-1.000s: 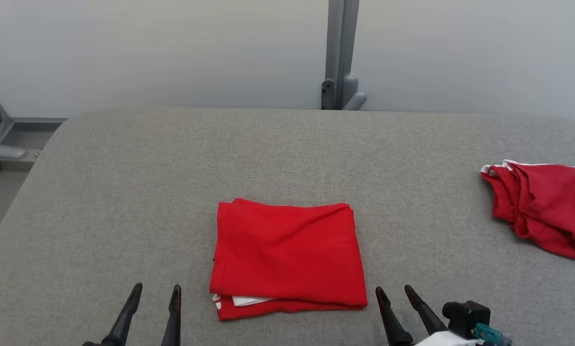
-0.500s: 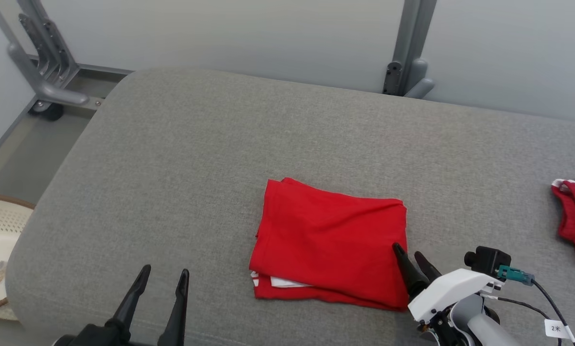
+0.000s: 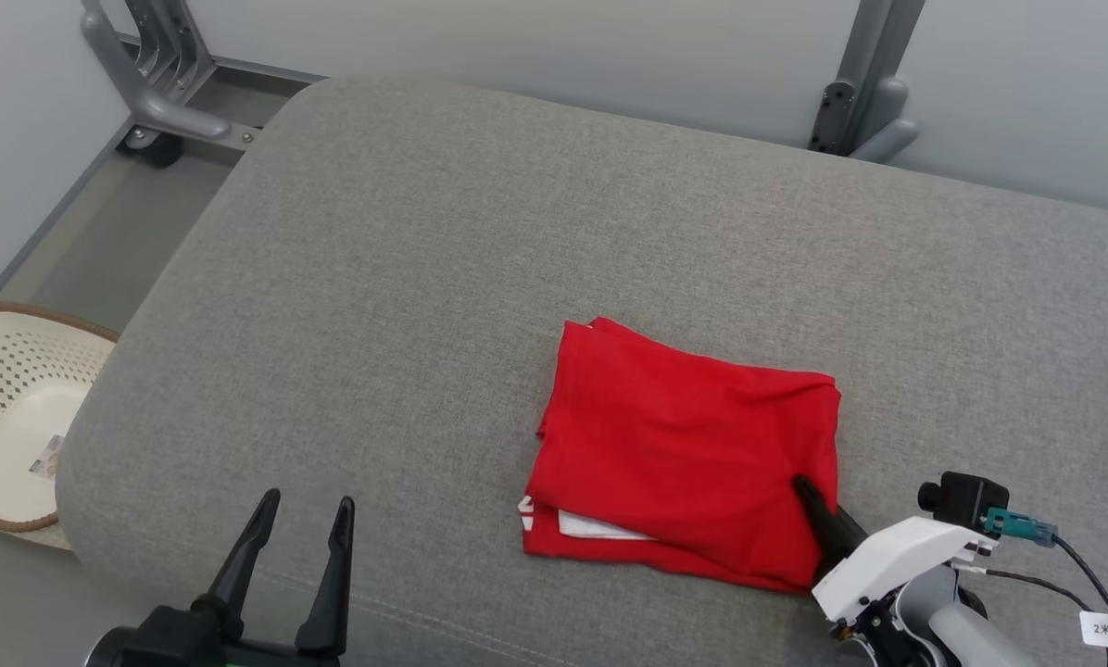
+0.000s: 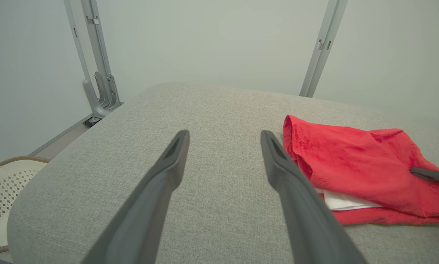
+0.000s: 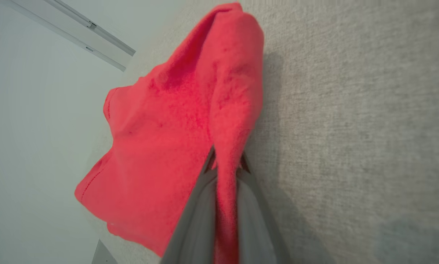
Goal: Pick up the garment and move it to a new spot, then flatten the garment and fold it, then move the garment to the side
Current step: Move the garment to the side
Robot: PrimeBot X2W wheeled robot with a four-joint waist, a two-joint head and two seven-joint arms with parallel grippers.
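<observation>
The folded red garment (image 3: 684, 454) lies on the grey padded table (image 3: 406, 259), a white layer peeking out at its near edge. My right gripper (image 3: 809, 491) is at the garment's near right corner, shut on a pinched ridge of red cloth, as the right wrist view shows: gripper (image 5: 227, 159), garment (image 5: 168, 128). My left gripper (image 3: 307, 502) hovers open over bare table to the garment's left, nothing between its fingers. In the left wrist view, the left gripper (image 4: 224, 135) has the garment (image 4: 359, 168) off to its right.
A cream perforated basket (image 3: 44, 320) stands on the floor beyond the table's left edge. Grey metal frame posts (image 3: 855, 102) rise behind the table, with more framing (image 3: 146, 74) at the back left. The table's rounded left edge is close to my left gripper.
The head camera has swung left, so the basket came into view and the second red garment left it. My right gripper moved onto the folded garment's right corner and shut on it.
</observation>
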